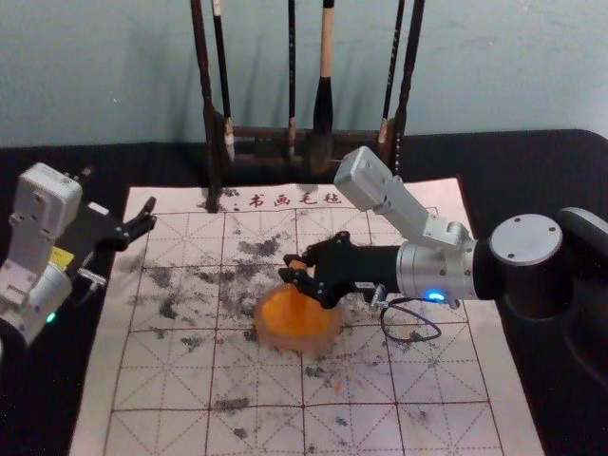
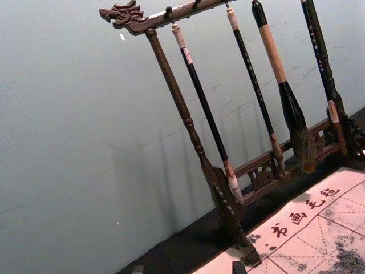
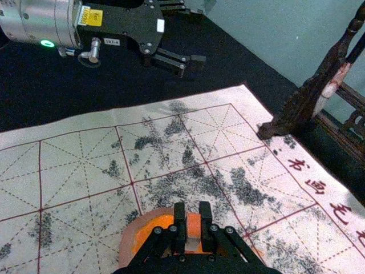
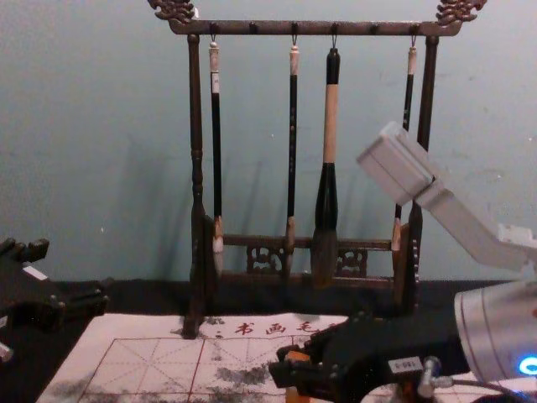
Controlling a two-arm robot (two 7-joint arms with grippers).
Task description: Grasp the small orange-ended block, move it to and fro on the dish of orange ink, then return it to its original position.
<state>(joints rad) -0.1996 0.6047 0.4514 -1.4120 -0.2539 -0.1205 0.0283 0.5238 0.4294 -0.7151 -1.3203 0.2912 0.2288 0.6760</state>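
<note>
Your governing relation is vertical: the orange-ended block [image 1: 296, 265] lies within the right gripper's [image 1: 294, 270] grip, and the dish of orange ink [image 1: 323, 341] sits on the mat [image 1: 451, 413] directly beneath it. In the chest view the block stands upright, its long axis running roughly down toward the ink and across the line of the reaching fingers. Whether its lower end touches the ink cannot be determined

Right gripper: closed on the block, one finger bearing on each side, as the right wrist view confirms; no gap noted between pads and block. The right arm is the nearer and the working one. It enters from your right, forearm about level and low over the mat, fingertips pointing across toward the left.

Left gripper [image 4: 71, 273]: fingers spread wide, nothing held, idle off the mat's left edge, well apart from the dish.

Assessment: you appear to be at the inking step. The next move should call for short, level strokes within the dish's rim, block kept upright. Be advised that too low a stroke could drag or tip the dish; a loose grip could let the block tilt. Its return to its original position is outstanding
</note>
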